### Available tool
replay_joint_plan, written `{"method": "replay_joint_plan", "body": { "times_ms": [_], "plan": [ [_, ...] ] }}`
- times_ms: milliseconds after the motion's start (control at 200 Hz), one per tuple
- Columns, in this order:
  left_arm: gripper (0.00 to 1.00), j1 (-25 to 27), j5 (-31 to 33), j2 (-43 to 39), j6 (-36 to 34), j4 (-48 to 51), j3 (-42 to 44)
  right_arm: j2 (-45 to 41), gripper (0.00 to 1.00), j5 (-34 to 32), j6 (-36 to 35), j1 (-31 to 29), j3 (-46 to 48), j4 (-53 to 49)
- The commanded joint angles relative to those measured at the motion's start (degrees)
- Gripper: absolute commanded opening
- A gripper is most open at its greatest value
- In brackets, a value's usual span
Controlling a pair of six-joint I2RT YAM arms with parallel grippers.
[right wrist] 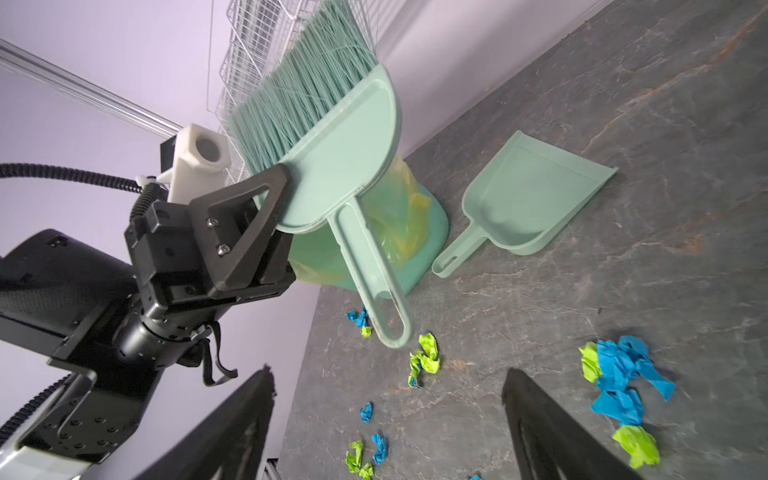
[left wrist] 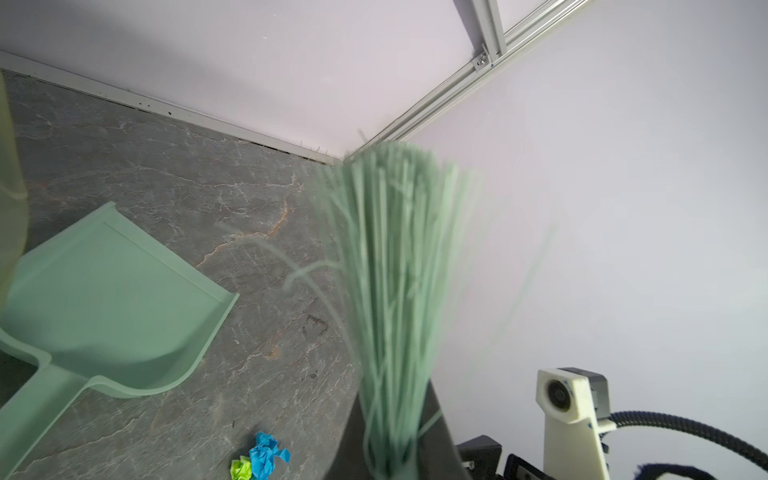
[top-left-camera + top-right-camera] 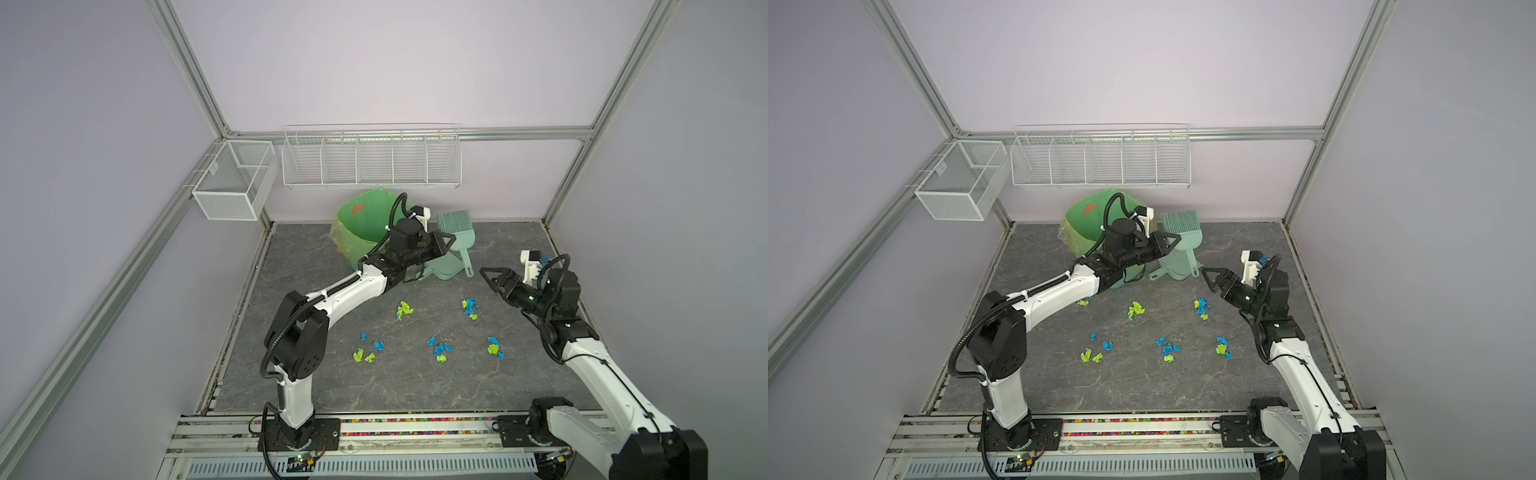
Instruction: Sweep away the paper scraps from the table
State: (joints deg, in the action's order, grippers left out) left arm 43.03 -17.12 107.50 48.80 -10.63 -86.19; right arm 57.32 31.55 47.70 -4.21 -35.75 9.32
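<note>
Blue and lime scraps (image 3: 440,349) lie loose in small clusters mid-table (image 3: 374,386). None in dustpan (image 1: 532,191), so sweeping looks unstarted. Left gripper (image 3: 444,241) clenched on brush (image 1: 345,137) head, bristles up, raised beside bin (image 3: 357,224). Right gripper (image 3: 490,280) spread wide, empty, near dustpan. Dustpan lies flat by bin, untouched. Likely left: grab dustpan, sweep, dump. Left forearm is raised, well above the scraps. Wire racks (image 3: 370,160) on back wall, clear of work.
</note>
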Motion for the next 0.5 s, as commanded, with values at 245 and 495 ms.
{"method": "replay_joint_plan", "body": {
  "times_ms": [245, 495],
  "plan": [
    [0.0, -1.19, 0.16, -0.89, 6.81, -7.14, -1.54, 4.34, 0.89, 4.38, 15.41, 0.21, 3.35, 25.23],
    [0.0, -1.62, 0.82, -0.35, 10.5, -11.72, -0.64, 10.81, 0.95, 4.13, 23.73, 0.24, 5.1, 39.69]
  ]
}}
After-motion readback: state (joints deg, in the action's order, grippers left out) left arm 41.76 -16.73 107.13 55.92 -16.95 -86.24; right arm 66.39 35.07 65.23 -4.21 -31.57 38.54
